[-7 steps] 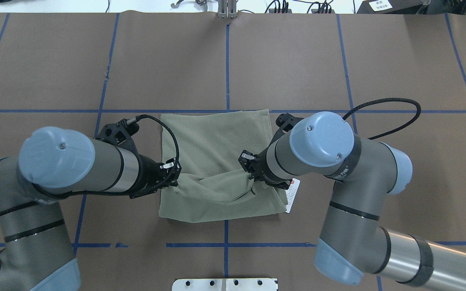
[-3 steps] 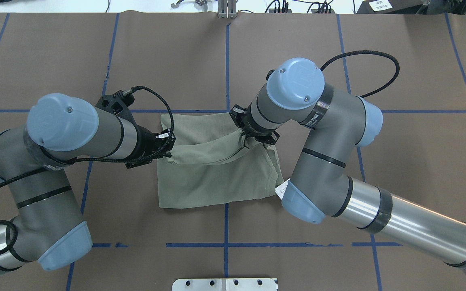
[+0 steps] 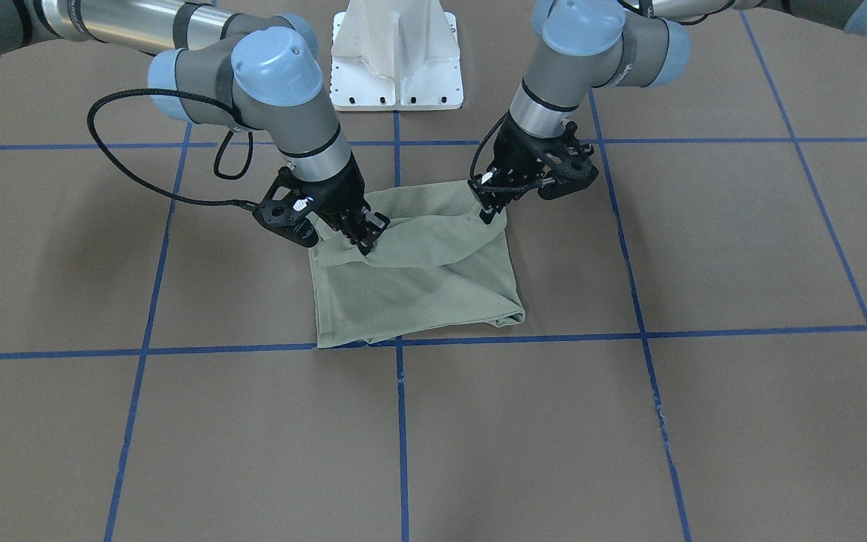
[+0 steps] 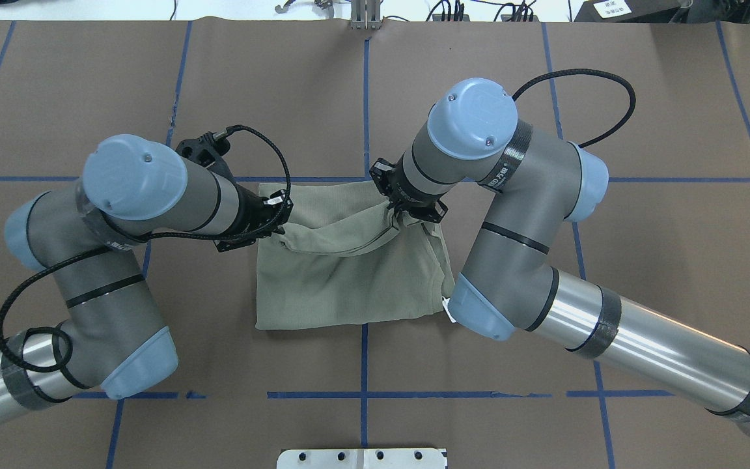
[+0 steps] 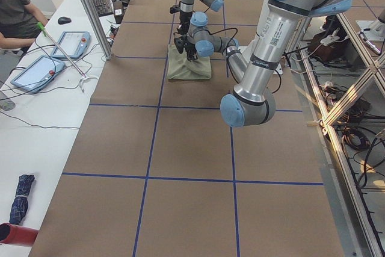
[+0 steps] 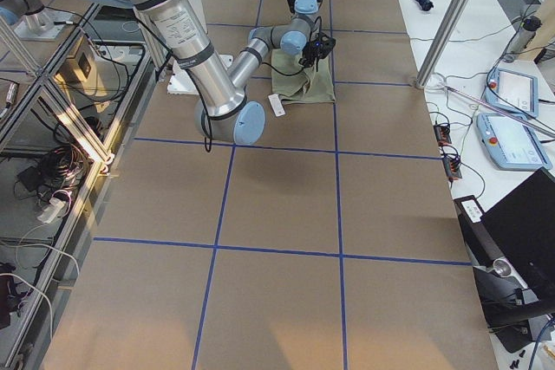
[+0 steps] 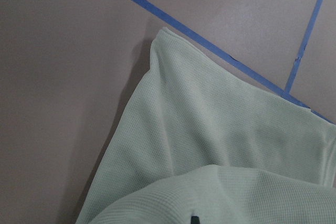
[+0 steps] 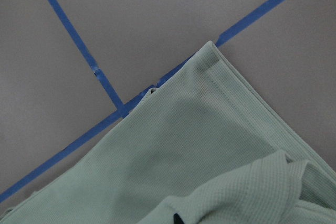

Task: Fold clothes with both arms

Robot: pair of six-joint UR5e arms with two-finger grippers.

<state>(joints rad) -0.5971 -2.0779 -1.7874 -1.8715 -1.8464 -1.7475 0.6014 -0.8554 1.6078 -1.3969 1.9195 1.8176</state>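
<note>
The olive-green shirt (image 4: 342, 286) lies folded in a rough square at the table's middle, also seen in the front view as the shirt (image 3: 418, 293). A loose upper layer hangs lifted between my two grippers and sags over the flat lower layer. My left gripper (image 4: 278, 225) is shut on that layer's left corner, and my right gripper (image 4: 396, 219) is shut on its right corner. In the front view the left gripper (image 3: 490, 211) is on the right and the right gripper (image 3: 364, 241) on the left. Both wrist views show the shirt (image 7: 210, 129) (image 8: 199, 145) lying by blue tape lines. A white hang tag (image 4: 448, 301) peeks out beside my right elbow.
Brown table cover with a blue tape grid (image 4: 365, 98). The white base pedestal (image 3: 397, 53) stands behind the shirt on the robot's side. Tablets lie beyond the table's far edge.
Both grippers have carried the shirt's near edge away from the robot, toward its far edge, and the upper layer now covers more of the lower one. Both arms stretched forward.
</note>
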